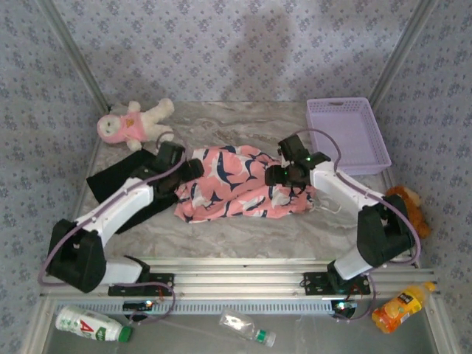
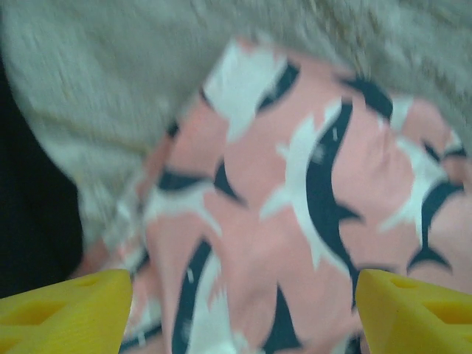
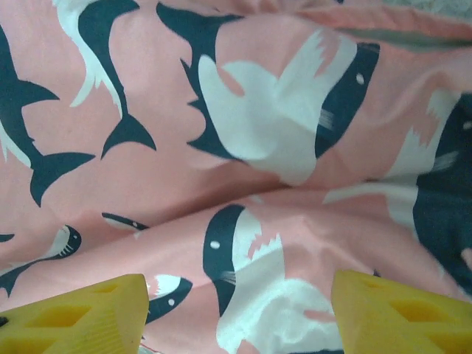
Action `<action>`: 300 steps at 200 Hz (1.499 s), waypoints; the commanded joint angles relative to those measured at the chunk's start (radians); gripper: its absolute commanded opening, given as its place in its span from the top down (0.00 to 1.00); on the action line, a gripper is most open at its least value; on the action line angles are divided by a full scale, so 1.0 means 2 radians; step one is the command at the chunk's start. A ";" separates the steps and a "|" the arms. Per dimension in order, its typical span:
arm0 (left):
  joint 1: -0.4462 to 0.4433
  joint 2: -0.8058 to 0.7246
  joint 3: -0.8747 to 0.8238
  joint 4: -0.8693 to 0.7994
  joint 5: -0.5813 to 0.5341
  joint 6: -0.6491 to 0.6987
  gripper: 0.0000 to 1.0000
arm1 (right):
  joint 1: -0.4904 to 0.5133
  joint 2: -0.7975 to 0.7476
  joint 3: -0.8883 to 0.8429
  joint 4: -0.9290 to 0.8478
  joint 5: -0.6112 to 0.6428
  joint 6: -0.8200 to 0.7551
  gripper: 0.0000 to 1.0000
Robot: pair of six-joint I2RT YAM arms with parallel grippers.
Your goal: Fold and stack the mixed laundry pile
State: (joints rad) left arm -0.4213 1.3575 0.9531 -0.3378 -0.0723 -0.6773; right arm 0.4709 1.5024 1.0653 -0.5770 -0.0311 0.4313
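Observation:
The pink garment (image 1: 236, 184) printed with dark and white shapes lies crumpled at the table's middle. Partly under my left arm, the black T-shirt (image 1: 110, 181) lies flat to its left. My left gripper (image 1: 193, 168) hovers at the pink garment's left edge. In the left wrist view that gripper (image 2: 243, 317) is open, its yellow fingertips (image 2: 66, 313) wide apart over the pink cloth (image 2: 295, 221), with black cloth (image 2: 29, 206) at the left. My right gripper (image 1: 274, 175) is over the garment's right part. Seen from the right wrist, it (image 3: 240, 317) is open above the print (image 3: 258, 133).
A pink-and-white plush toy (image 1: 133, 122) lies at the back left. A lavender mesh basket (image 1: 346, 133) stands at the back right, and an orange plush (image 1: 409, 203) sits at the right edge. Bottles (image 1: 92, 324) and a juice bottle (image 1: 402, 306) lie in front of the arm bases.

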 commanded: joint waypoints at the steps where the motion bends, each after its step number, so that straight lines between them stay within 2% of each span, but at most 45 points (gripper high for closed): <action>1: 0.026 0.051 0.038 0.047 0.019 0.047 0.20 | 0.007 -0.021 -0.043 -0.043 0.051 0.071 0.32; 27: 0.042 0.120 0.083 0.083 0.055 0.064 0.20 | -0.012 -0.066 -0.088 -0.033 0.068 0.088 0.32; 66: 0.044 0.229 0.151 0.088 0.089 0.077 0.23 | -0.047 -0.116 -0.147 0.017 0.045 0.080 0.30; 97: 0.047 0.294 0.192 0.091 0.088 0.087 0.27 | -0.080 -0.113 -0.186 0.070 -0.012 0.079 0.31; 125: 0.049 0.334 0.226 0.068 0.070 0.096 0.27 | -0.084 -0.101 -0.204 0.105 -0.025 0.075 0.32; 135: 0.050 0.341 0.232 0.063 0.072 0.095 0.30 | -0.083 -0.096 -0.207 0.112 -0.029 0.077 0.33; 149: 0.050 0.345 0.234 0.063 0.072 0.096 0.41 | -0.083 -0.092 -0.214 0.121 -0.035 0.081 0.35; 166: 0.050 0.344 0.240 0.057 0.074 0.099 0.60 | -0.082 -0.088 -0.220 0.129 -0.036 0.083 0.41; 179: 0.051 0.340 0.245 0.052 0.079 0.104 0.77 | -0.083 -0.084 -0.220 0.131 -0.034 0.083 0.46; 193: 0.051 0.334 0.251 0.042 0.083 0.110 1.00 | -0.084 -0.074 -0.218 0.129 -0.023 0.083 0.49; 221: 0.051 0.313 0.256 0.015 0.076 0.124 1.00 | -0.088 -0.054 -0.212 0.126 -0.010 0.086 0.55; 257: 0.052 0.277 0.281 -0.018 0.065 0.141 1.00 | -0.088 -0.036 -0.200 0.101 0.018 0.090 0.57; 300: 0.056 0.307 0.363 -0.035 0.056 0.147 1.00 | -0.091 -0.024 -0.198 0.097 0.031 0.093 0.58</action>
State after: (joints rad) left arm -0.3252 1.9728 1.5867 -0.3744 0.0631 -0.4076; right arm 0.3004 1.4216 0.6724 -0.3248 -0.0273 0.5957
